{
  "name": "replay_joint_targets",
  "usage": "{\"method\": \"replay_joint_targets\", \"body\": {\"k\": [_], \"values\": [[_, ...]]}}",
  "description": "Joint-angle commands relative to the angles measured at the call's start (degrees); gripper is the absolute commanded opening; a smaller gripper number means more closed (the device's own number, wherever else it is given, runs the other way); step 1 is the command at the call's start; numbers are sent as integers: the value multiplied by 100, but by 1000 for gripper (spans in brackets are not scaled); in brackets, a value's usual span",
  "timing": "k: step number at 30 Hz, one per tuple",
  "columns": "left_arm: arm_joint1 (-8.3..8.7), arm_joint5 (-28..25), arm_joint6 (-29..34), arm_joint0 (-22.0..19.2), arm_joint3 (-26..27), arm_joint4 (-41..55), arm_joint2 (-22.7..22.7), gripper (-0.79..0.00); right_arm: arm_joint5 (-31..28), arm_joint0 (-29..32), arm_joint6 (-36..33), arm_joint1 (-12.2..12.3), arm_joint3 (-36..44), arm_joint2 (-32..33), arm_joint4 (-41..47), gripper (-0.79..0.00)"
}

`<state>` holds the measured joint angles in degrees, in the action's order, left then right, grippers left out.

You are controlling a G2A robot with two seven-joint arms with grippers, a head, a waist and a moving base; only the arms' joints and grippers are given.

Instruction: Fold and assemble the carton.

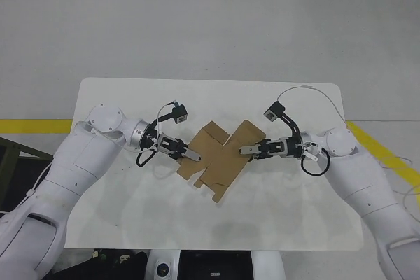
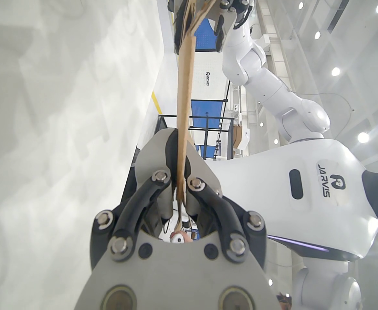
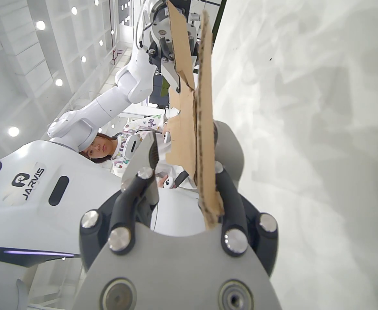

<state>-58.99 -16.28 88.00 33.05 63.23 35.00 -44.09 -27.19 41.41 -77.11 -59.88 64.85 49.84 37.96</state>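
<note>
carton [image 1: 220, 157] is a flat brown blank, partly opened, held up off the white worktop [image 1: 126, 210] between the two arms, with its nearer flaps pointing toward the robot. on one side edge the left gripper [image 2: 179, 149] is pressed together on a single thin layer of board. on the opposite edge the right gripper [image 3: 189, 145] is spread: the board lies against one finger [image 3: 230, 149] and the other stands well apart, and it is hard to tell whether that finger bears any load. farther off, the two layers part into a narrow v. the risk from here is that with only one firm pinch, a push to open the tube could swing the carton, tear it from the left gripper, or crease a panel off its score line.
</note>
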Motion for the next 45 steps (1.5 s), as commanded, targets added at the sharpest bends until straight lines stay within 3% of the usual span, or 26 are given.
{"method": "replay_joint_targets", "body": {"k": [1, 7, 8, 9, 10, 16, 20, 28, 45], "values": [[7, 0, 0, -5, -1, 15, 23, -785, -1, -17, 1, -3, -11, -25, 25, -650], [22, 0, 0, -27, 4, 63, 69, -785, -31, -51, 31, -14, -39, -90, 124, -757], [23, -11, -11, -36, -19, 79, 52, -671, -46, -58, 46, -15, -45, -94, 142, -782], [23, -18, -18, -42, -19, 81, 43, -406, -65, -60, 65, -17, -57, -97, 162, -785], [24, -13, -13, -44, -3, 98, 35, 0, -88, -64, 88, -19, -75, -98, 172, -785], [37, -220, -221, 4, -160, 364, -168, 0, -326, -103, 326, -36, -245, -68, 187, -785], [30, -525, -681, 76, -337, 499, -364, 0, -559, -156, 560, -67, -395, -39, 154, -785], [23, -658, -1697, 460, -33, 634, -650, 0, -975, -260, 1128, -175, -761, 16, 8, -785], [72, -416, -2030, 928, 630, 505, -1112, 0, -1078, -115, 2077, -248, -747, 213, -803, -785]]}}
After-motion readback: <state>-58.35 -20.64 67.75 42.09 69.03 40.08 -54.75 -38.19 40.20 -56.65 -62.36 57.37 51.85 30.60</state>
